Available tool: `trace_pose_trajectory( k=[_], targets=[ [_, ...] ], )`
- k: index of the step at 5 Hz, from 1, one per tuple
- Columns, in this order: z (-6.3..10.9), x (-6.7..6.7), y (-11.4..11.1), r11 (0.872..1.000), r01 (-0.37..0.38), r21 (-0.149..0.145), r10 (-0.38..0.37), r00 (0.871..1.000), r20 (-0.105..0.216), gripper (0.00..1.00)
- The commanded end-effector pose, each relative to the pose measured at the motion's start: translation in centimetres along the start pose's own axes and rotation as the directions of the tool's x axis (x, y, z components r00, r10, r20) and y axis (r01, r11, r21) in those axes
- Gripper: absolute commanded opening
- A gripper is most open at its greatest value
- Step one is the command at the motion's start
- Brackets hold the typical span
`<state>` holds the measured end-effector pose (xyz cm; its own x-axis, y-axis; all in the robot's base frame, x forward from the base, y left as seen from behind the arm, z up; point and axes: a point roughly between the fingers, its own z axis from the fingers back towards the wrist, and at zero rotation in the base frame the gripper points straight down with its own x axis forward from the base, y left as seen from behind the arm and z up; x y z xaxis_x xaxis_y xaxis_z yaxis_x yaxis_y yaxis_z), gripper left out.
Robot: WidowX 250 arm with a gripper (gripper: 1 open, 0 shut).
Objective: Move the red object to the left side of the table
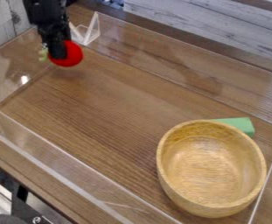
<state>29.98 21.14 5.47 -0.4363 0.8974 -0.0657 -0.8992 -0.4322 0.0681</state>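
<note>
The red object [66,55] is a small bright red round toy fruit, held at the far left of the table [115,114], just above or at the wood surface. My gripper [59,45] comes down from the top left, its black fingers shut on the fruit's upper part. A bit of green shows at the fruit's left edge. The fingers hide the top of the fruit.
A large wooden bowl [212,167] stands at the front right, with a flat green piece [236,126] behind it. Low clear acrylic walls [45,166] edge the tabletop. A clear bracket [87,31] stands just right of the gripper at the back wall.
</note>
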Motion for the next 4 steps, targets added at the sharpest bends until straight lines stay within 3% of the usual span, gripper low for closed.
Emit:
trace_pose_trajectory(
  k=[1, 2, 3, 4],
  targets=[
    [1.51, -0.51, -1.36, 0.998, 0.01, -0.057, -0.009, 1.0, 0.019, 0.0],
    [1.0, -0.79, -1.95, 0.999, 0.017, -0.045, -0.016, 1.0, 0.014, 0.0],
    [0.83, -0.9, -2.19, 0.999, -0.006, -0.04, 0.006, 1.0, 0.008, 1.0],
    [0.64, -1.13, -2.31, 0.999, -0.028, -0.034, 0.028, 1.0, 0.002, 1.0]
  ],
)
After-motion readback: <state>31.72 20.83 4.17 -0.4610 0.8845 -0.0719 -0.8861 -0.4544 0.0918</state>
